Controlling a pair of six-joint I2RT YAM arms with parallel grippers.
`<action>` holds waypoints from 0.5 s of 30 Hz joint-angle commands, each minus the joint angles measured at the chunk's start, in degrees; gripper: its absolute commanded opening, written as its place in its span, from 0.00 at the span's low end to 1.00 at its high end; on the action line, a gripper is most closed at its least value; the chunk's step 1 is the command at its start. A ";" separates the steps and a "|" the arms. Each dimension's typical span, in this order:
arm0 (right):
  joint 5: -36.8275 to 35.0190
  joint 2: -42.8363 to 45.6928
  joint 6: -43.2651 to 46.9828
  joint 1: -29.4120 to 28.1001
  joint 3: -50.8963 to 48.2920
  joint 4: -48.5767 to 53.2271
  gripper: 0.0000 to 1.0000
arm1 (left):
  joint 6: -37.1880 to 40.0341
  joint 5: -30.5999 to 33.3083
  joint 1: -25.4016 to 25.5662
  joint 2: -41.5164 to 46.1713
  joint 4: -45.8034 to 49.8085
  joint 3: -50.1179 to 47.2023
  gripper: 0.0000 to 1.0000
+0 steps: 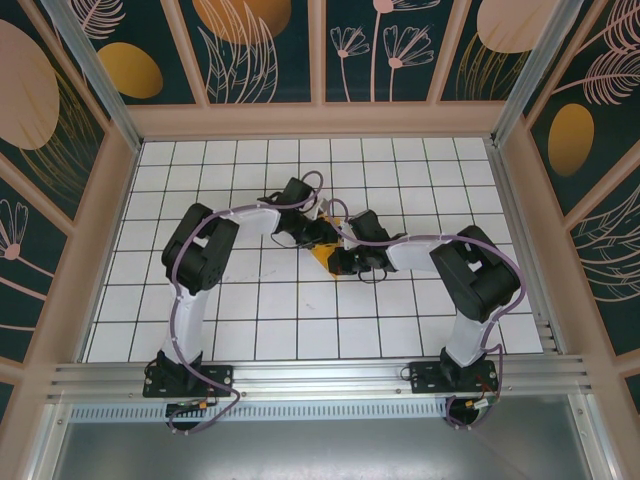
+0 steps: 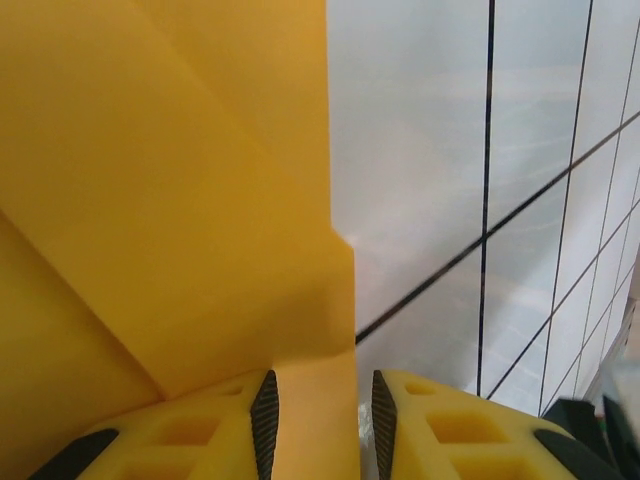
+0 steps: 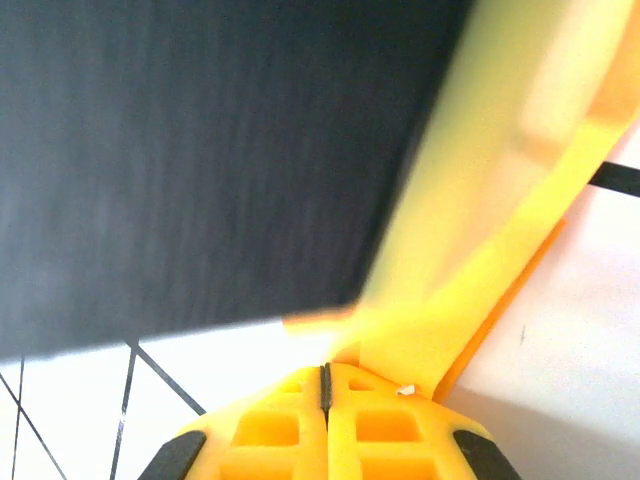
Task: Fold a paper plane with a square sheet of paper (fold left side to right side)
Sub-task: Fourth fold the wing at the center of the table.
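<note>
**Left:** we list the left gripper (image 2: 320,388), reaching to the middle of the white grid table (image 1: 260,330). Its yellow fingers (image 2: 215,430) stand partly apart with a clear gap, and we cannot tell whether it grips anything.

**Centre:** we list the sheet of paper (image 2: 180,200), orange-yellow, folded into overlapping layers. It sits on the table between the two grippers, with one straight edge running into the left gripper's gap.

**Right:** we list the right gripper (image 3: 325,378), closed tight, with a flap of the paper meeting its tips. We cannot tell whether the flap is pinched.
</note>
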State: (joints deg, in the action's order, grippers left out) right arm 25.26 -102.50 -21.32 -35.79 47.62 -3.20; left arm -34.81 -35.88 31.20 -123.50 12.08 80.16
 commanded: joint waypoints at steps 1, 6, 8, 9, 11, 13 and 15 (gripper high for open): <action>-5.83 -4.35 1.02 0.00 -3.58 14.11 0.03 | 3.99 6.62 -4.14 -3.34 -1.08 5.01 0.36; -5.16 -3.96 1.02 -0.07 -3.50 13.77 0.03 | 5.34 5.46 -6.04 -5.03 1.55 11.07 0.37; -3.95 -3.53 1.18 0.08 -3.27 12.83 0.03 | 6.33 4.08 -6.48 -4.95 2.92 13.84 0.40; -3.14 -3.03 1.11 0.06 -3.28 12.13 0.04 | 6.73 2.90 -6.66 -4.63 3.40 14.89 0.42; -0.97 -1.50 1.10 0.14 -2.81 10.26 0.05 | 7.55 0.01 -7.19 -3.20 3.61 16.12 0.45; 0.57 0.36 1.02 0.32 -2.09 8.97 0.05 | 7.73 -1.91 -7.92 -0.95 2.90 15.56 0.48; 2.10 2.61 1.10 0.50 -1.17 8.19 0.07 | 7.75 -2.59 -8.97 2.22 1.94 13.43 0.50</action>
State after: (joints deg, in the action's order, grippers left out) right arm 26.44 -101.71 -21.30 -35.57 47.59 -2.26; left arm -28.99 -34.94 23.11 -126.48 13.74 94.48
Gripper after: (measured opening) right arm 0.071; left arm 0.498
